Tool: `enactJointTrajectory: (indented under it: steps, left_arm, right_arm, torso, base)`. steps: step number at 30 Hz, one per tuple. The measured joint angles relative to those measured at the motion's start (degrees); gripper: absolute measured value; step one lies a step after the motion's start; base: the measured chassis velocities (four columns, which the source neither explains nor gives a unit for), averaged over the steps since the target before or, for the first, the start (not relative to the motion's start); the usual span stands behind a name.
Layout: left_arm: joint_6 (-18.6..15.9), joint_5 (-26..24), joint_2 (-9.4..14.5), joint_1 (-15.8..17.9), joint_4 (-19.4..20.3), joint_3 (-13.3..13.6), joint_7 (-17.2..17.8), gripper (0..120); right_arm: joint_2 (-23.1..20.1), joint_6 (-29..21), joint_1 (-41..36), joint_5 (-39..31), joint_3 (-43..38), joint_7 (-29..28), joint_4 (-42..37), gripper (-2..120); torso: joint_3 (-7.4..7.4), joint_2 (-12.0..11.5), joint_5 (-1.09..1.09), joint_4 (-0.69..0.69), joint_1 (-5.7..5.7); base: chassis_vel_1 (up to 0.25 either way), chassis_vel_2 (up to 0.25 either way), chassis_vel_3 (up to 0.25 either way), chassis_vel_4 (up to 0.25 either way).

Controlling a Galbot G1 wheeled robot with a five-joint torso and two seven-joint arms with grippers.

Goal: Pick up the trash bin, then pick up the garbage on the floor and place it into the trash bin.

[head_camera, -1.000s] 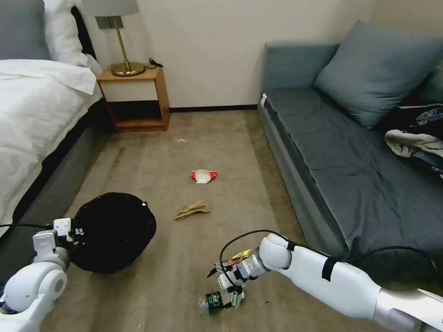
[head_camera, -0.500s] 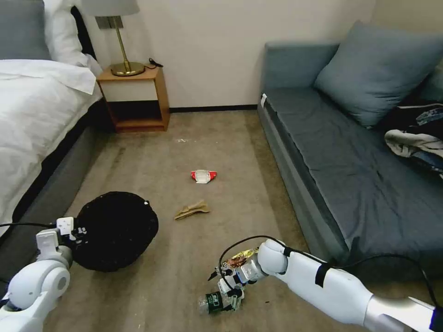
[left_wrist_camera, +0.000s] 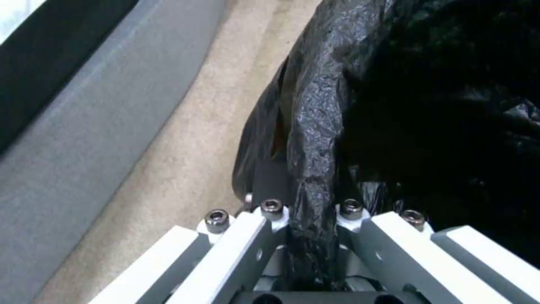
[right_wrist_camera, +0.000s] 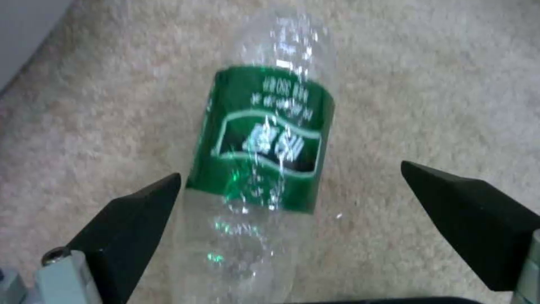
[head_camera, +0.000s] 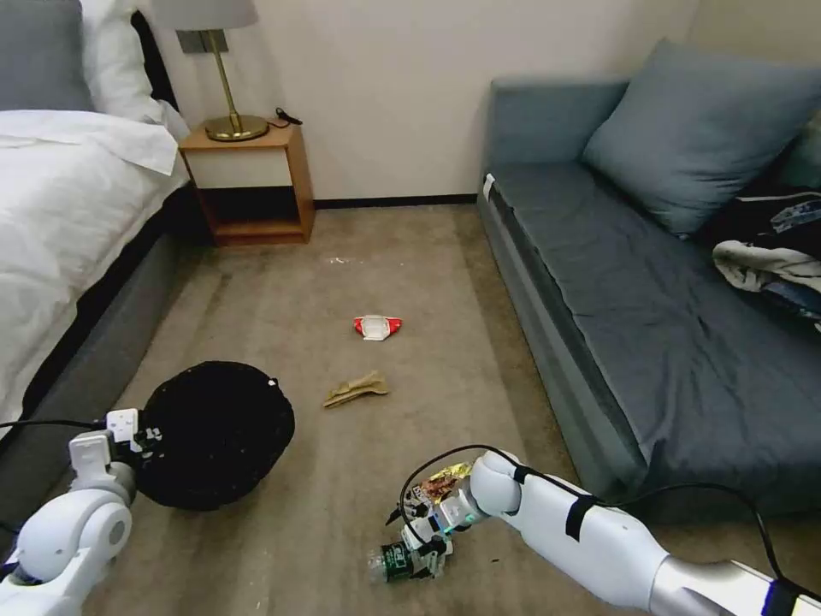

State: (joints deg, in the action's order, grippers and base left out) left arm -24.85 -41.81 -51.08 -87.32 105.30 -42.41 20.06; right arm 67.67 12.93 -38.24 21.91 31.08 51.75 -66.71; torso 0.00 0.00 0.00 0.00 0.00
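bedroom | bed (head_camera: pixel 60 188) | nightstand (head_camera: pixel 250 184) with lamp (head_camera: pixel 214 60) | sofa (head_camera: pixel 650 282) | carpet (head_camera: pixel 410 282)

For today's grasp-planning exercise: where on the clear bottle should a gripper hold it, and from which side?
Grip the clear bottle across its green-labelled middle, coming from above. It lies on its side on the carpet, so its round body fits between the right gripper, whose open fingers straddle it.

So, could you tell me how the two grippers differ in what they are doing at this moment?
The left gripper is shut on the trash bin, pinching its black-bagged rim; the right gripper is open, its fingers either side of the bottle, not closed on it. The trash bin is held beside the bed; the bottle lies on the carpet. Only the right gripper is low near the floor.
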Motion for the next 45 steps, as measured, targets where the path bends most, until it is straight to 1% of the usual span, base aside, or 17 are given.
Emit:
enactJointTrajectory:
  steps: [6,7,8,12,13,16,17,19,20,23,30,33,35,36,40,41,45]
  left_arm:
    - [0.0,0.1,0.0,0.1,0.2,0.2,0.0,3]
    - [0.1,0.1,0.0,0.2,0.2,0.3,0.0,3]
    - [0.1,0.1,0.0,0.2,0.2,0.3,0.0,3]
    - [0.1,0.1,0.1,0.1,0.6,0.4,0.0,3]
    - [0.1,0.1,0.1,0.1,0.6,0.4,0.0,3]
    - [0.1,0.1,0.1,0.0,0.7,0.4,0.0,3]
    - [0.2,0.2,0.1,-0.1,0.9,0.4,0.0,3]
    - [0.3,0.2,0.1,-0.3,1.2,0.4,0.0,3]
    - [0.3,0.2,0.1,-0.3,1.2,0.4,0.0,3]
    - [0.4,0.2,0.5,-0.4,1.3,0.3,0.0,3]
    - [0.4,0.0,1.0,-1.0,2.1,-0.1,0.0,3]
    - [0.4,0.0,1.0,-1.1,2.4,-0.1,0.0,3]
    - [0.5,0.1,0.9,-1.2,2.7,-0.1,0.0,3]
    - [0.5,0.1,0.9,-1.2,2.7,-0.1,0.0,3]
    - [0.5,0.2,0.7,-1.5,3.2,-0.1,0.0,3]
    - [0.5,0.2,0.7,-1.5,3.2,-0.1,0.0,3]
    - [0.7,0.4,0.6,-1.7,3.6,-0.1,0.0,3]
  right_arm:
    - [0.7,0.9,-1.3,1.2,-1.7,0.0,2.3,98]
    - [0.8,0.9,-1.5,1.2,-1.9,0.0,2.5,93]
    - [0.8,0.9,-1.5,1.2,-1.9,0.0,2.5,93]
    - [0.8,1.0,-1.8,1.1,-2.4,-0.1,2.8,76]
    - [0.8,1.0,-1.8,1.1,-2.4,-0.1,2.8,76]
    - [0.9,1.0,-1.9,1.1,-2.7,-0.3,2.9,67]
    - [0.9,1.0,-1.9,1.0,-2.8,-0.3,2.9,59]
    - [0.7,1.0,-1.9,0.9,-2.9,-0.4,2.6,51]
    - [0.7,1.0,-1.9,0.9,-2.9,-0.4,2.6,51]
    - [0.1,0.7,-1.9,-0.1,-3.4,-0.1,1.9,38]
    - [-3.4,-0.4,-1.6,-4.8,-7.3,1.0,-1.7,25]
    - [-5.0,-0.7,-1.1,-6.6,-9.6,1.0,-2.8,25]
    - [-7.5,-1.1,-0.4,-9.8,-13.3,0.9,-3.8,25]
    - [-7.5,-1.1,-0.4,-9.8,-13.3,0.9,-3.8,25]
    - [-11.8,-4.7,1.0,-23.9,-17.7,-1.9,-6.5,25]
    - [-11.8,-4.7,1.0,-23.9,-17.7,-1.9,-6.5,25]
    - [-13.1,-9.4,1.7,-47.2,-17.4,-10.6,-12.5,25]
  torso:
    - [0.0,0.0,0.0,0.0,0.0]
    - [0.0,0.0,0.0,0.0,0.0]
    - [0.0,0.0,0.0,0.0,0.0]
    - [0.0,0.0,0.01,0.0,0.0]
    - [0.0,0.0,0.01,0.0,0.0]
    - [0.0,0.0,0.0,0.0,0.0]
    - [0.0,0.0,0.0,0.0,0.0]
    - [0.0,0.0,0.0,0.0,0.0]
    - [0.0,0.0,0.0,0.0,0.0]
    - [0.0,0.0,0.01,0.0,0.0]
    - [0.0,0.0,0.01,0.0,0.0]
    - [0.0,0.0,0.02,0.0,0.0]
    - [0.0,0.0,0.01,-0.01,0.0]
    - [0.0,0.0,0.01,-0.01,0.0]
    - [0.0,0.0,0.01,-0.01,0.0]
    - [0.0,0.0,0.01,-0.01,0.0]
    - [0.0,0.0,0.01,-0.01,0.0]
  base:
    - [0.0,0.0,0.0,0.0]
    - [0.0,0.0,0.0,0.0]
    - [0.0,0.0,0.0,0.0]
    - [0.0,0.0,0.0,0.0]
    - [0.0,0.0,0.0,0.0]
    - [0.0,0.0,0.0,0.0]
    - [0.0,0.0,0.0,0.0]
    - [0.0,0.0,0.0,0.0]
    - [0.0,0.0,0.0,0.0]
    - [0.0,0.0,0.0,0.0]
    - [0.0,0.0,0.0,0.0]
    - [0.0,0.0,0.0,0.0]
    - [0.0,0.0,0.0,0.0]
    - [0.0,0.0,0.0,0.0]
    - [0.0,0.0,0.0,0.0]
    - [0.0,0.0,0.0,0.0]
    - [0.0,0.0,0.0,0.0]
